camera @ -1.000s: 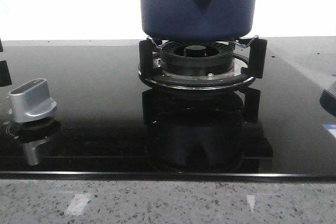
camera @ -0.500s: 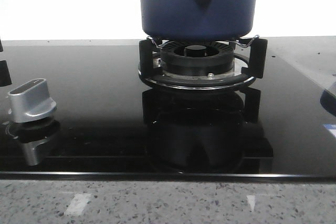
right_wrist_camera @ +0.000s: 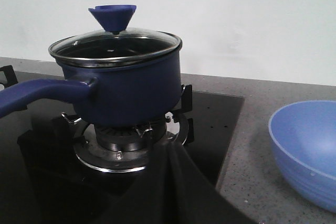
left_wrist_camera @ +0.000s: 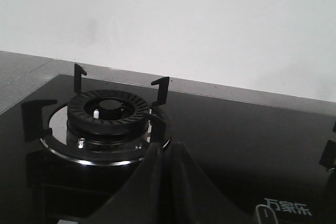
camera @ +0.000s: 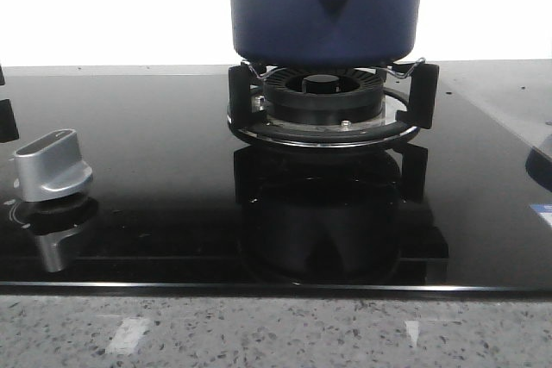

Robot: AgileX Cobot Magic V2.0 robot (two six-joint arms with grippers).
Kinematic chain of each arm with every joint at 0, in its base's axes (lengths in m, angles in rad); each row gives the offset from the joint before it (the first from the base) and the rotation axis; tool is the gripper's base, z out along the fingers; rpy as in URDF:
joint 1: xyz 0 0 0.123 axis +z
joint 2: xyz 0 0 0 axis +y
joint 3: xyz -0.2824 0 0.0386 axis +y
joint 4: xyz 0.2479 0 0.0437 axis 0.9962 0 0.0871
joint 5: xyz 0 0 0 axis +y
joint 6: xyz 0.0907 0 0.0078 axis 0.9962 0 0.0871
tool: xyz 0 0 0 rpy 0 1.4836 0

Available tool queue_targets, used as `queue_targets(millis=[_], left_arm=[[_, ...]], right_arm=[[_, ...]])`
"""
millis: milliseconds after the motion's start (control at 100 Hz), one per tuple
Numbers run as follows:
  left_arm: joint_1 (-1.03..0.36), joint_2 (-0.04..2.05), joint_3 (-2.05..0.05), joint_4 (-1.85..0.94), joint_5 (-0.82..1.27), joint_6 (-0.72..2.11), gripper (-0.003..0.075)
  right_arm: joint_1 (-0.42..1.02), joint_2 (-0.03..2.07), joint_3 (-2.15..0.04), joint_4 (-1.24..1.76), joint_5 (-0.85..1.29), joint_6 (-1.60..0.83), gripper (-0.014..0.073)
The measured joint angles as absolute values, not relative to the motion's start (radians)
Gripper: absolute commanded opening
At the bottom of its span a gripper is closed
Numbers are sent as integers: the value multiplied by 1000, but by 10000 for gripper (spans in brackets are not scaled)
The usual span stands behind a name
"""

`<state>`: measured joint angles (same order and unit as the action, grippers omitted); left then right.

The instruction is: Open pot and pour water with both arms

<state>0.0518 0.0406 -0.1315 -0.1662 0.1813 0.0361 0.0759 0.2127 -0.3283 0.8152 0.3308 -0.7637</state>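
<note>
The dark-blue pot (camera: 323, 6) sits on the black burner grate (camera: 323, 108) in the front view, its front bump with the small hole facing the camera. In the right wrist view the pot (right_wrist_camera: 131, 87) carries a glass lid (right_wrist_camera: 115, 45) with a blue cone knob (right_wrist_camera: 112, 17), and its long handle (right_wrist_camera: 37, 94) points away to one side. My right gripper (right_wrist_camera: 167, 153) is shut and empty, a short way before the pot. My left gripper (left_wrist_camera: 165, 153) is shut and empty, facing a bare second burner (left_wrist_camera: 107, 111). Neither gripper shows in the front view.
A blue bowl (right_wrist_camera: 310, 145) stands on the speckled counter beside the hob, on the side away from the pot's handle. A silver control knob (camera: 52, 165) sits on the black glass hob at front left. The hob's front edge meets grey stone counter (camera: 276, 329).
</note>
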Motion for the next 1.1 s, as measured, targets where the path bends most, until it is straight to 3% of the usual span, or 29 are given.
queue_targets(millis=[200, 650, 1100], left_arm=[[52, -4, 1, -153, 143, 25, -20], [-68, -4, 2, -138, 159, 9, -20], [-70, -4, 2, -138, 165, 9, -20]], right_arm=[[76, 213, -328, 815, 331, -764, -46], [76, 208, -328, 815, 331, -764, -46], [76, 208, -328, 815, 331, -764, -46]])
